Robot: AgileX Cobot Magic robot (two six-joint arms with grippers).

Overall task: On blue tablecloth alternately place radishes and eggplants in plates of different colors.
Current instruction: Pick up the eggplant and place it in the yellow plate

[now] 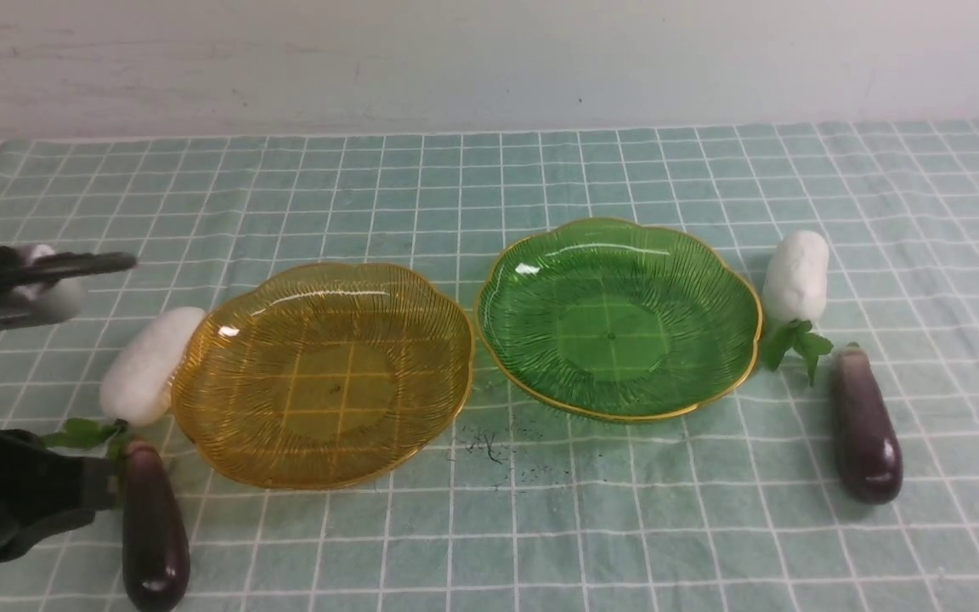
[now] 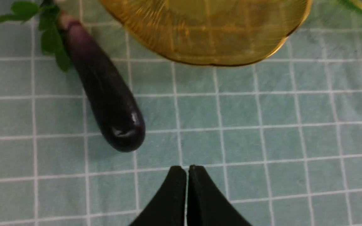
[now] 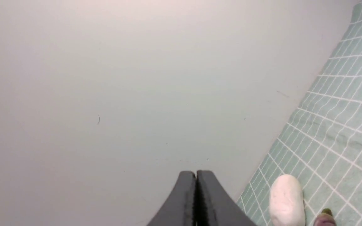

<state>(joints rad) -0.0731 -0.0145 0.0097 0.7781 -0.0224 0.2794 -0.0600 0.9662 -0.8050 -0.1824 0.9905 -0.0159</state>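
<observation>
Tablecloth meets pale wall; left end effector and right end effector sit pinched together.

Yellow plate: cut off by left wrist view's edge.
Radish: end cut off by right wrist view's edge.
Dark specks: too small to be identified.

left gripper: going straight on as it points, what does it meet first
Likely bare blue tablecloth, then the amber plate; the eggplant lies off to one side. Height is unclear.
</observation>
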